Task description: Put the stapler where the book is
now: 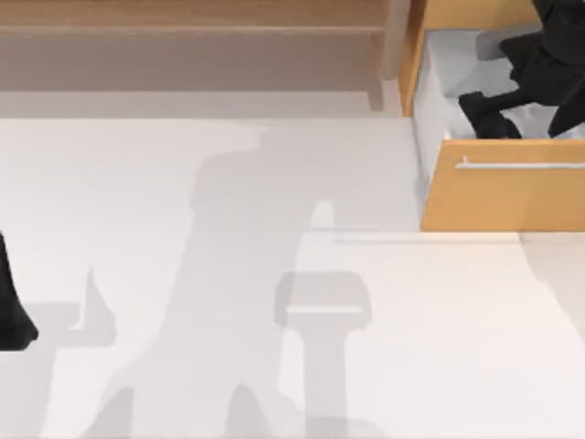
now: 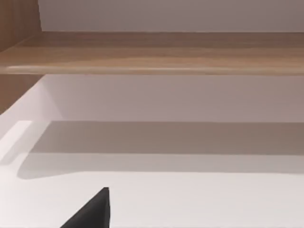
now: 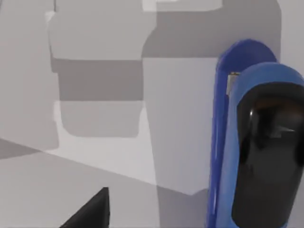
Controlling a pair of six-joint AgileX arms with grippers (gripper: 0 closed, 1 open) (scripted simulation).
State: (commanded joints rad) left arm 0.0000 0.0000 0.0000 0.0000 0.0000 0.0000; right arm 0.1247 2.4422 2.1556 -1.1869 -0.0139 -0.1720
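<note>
The stapler (image 3: 256, 142), blue with a glossy black rounded top, shows large and close in the right wrist view over a pale grey floor. My right gripper (image 1: 491, 117) reaches down into the open drawer (image 1: 437, 87) at the table's back right, its dark arm covering much of the grey inside. In the top view the stapler is hidden by that arm. Whether the stapler is held or lying loose I cannot tell. The book is out of view. My left arm (image 1: 13, 311) stays parked at the table's left edge.
The drawer's orange front (image 1: 503, 197) with a silver bar handle (image 1: 521, 165) juts over the white table (image 1: 228, 274). A long wooden shelf (image 1: 183, 18) (image 2: 152, 52) runs along the back, with a wooden upright (image 1: 395, 46) beside the drawer.
</note>
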